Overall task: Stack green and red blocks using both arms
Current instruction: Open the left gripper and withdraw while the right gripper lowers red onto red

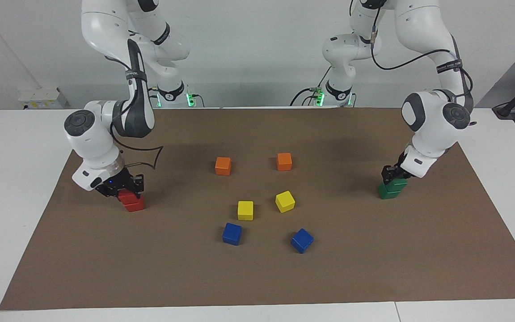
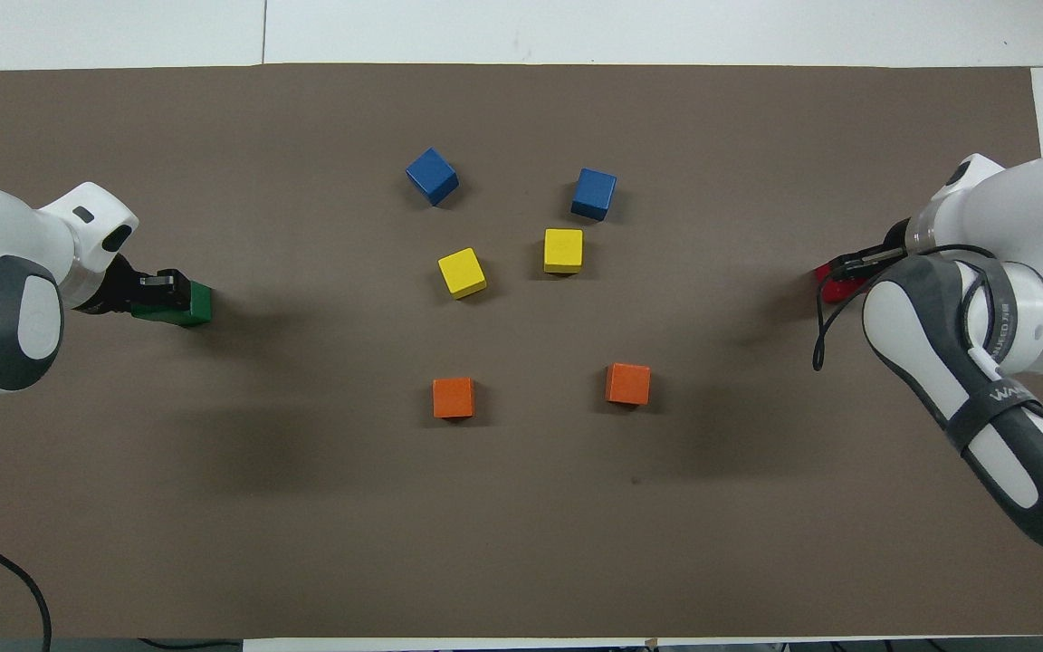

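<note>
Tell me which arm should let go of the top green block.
Left: the left gripper is shut on the top green block of its stack; the right gripper is at the red stack.
</note>
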Tool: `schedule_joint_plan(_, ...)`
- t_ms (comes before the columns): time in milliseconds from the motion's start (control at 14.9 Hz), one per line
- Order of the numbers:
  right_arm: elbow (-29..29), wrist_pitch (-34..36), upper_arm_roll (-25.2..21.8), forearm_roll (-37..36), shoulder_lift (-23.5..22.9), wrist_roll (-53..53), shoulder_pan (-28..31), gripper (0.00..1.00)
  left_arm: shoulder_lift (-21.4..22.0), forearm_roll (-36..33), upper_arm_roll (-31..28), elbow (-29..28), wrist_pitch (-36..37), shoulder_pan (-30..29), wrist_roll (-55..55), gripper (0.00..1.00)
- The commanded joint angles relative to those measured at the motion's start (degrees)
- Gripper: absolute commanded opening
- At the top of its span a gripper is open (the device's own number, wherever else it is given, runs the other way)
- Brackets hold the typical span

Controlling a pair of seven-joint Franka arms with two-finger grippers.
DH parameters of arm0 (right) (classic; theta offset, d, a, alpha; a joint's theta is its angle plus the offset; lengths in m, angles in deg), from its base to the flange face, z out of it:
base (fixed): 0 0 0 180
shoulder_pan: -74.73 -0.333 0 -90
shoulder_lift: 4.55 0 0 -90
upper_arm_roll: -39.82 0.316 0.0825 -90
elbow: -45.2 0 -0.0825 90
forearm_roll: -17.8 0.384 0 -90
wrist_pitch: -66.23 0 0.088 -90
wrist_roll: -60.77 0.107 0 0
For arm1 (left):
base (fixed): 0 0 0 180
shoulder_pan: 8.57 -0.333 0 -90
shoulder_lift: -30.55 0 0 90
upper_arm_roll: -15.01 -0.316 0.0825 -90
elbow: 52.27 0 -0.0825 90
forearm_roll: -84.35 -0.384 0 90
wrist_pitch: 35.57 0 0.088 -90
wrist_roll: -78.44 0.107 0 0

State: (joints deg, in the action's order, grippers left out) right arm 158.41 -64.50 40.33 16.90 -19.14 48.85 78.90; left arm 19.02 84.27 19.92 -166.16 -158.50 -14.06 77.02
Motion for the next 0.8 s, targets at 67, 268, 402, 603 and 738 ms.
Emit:
schedule_joint_plan(67,2.01,-1.28,0.55,-0.07,1.67,-1.71,0.93,0.00,0.10,0.60,-0.25,-0.27,0.15,0.39,-0.34,0.35)
schedule_joint_plan(268,2.36,-1.28,0.55,-0.16,1.75,-1.62,0.93,0.00,0.10,0.60,-0.25,-0.27,0.07,0.30,-0.25,0.41)
schedule_joint_plan(402,2.45,-1.19,0.55,-0.16,1.75,-1.62,0.84,0.00,0.10,0.60,-0.25,-0.36,-0.37,0.30,0.01,0.88)
schedule_joint_plan(603,2.45,-1.19,0.55,-0.16,1.76,-1.44,0.75,0.00,0.19,0.60,-0.25,-0.36,-0.37,0.13,0.01,1.00)
schedule_joint_plan(738,2.36,-1.28,0.55,-0.07,1.75,-1.27,0.75,0.00,0.10,0.60,-0.25,-0.36,-0.29,0.13,0.10,1.00)
